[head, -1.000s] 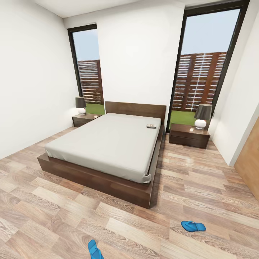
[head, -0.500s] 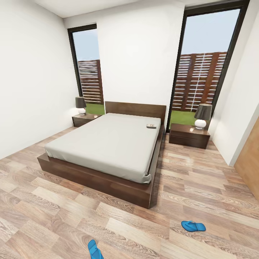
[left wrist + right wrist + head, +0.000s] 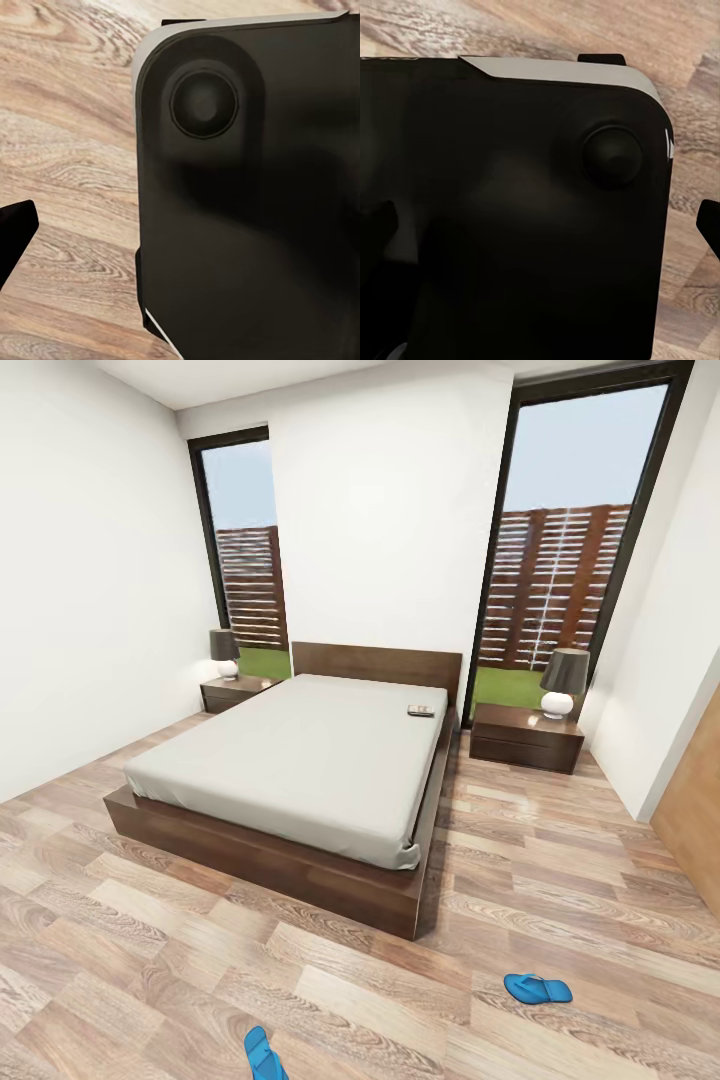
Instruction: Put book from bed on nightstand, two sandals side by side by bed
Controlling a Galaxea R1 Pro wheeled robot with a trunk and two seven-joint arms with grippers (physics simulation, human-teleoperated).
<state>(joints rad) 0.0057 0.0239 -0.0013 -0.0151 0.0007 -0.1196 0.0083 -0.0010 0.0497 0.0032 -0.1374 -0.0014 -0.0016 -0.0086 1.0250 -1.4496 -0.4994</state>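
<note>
The bed (image 3: 300, 775) is seen in the head view standing with its headboard against the white far wall (image 3: 385, 510) of the bedroom, between two tall black-framed windows. The book (image 3: 421, 711) is found lying flat on the grey mattress, near the headboard end and close to the bed's right edge. A nightstand (image 3: 527, 737) is set just beside the bed's right side at the headboard end, and a lamp (image 3: 563, 682) is carried on its top; a second nightstand (image 3: 237, 691) with its own lamp (image 3: 225, 652) is placed at the bed's left side. On the wood-plank floor (image 3: 150, 960), beyond the foot of the bed, one blue sandal (image 3: 537, 988) is seen off the bed's right foot corner, and the other sandal (image 3: 264, 1054) is cut by the picture's lower edge; the two are well apart. In both wrist views a dark rounded housing (image 3: 247, 202) is shown over the planks, and whether the fingers are apart or together cannot be told.
</note>
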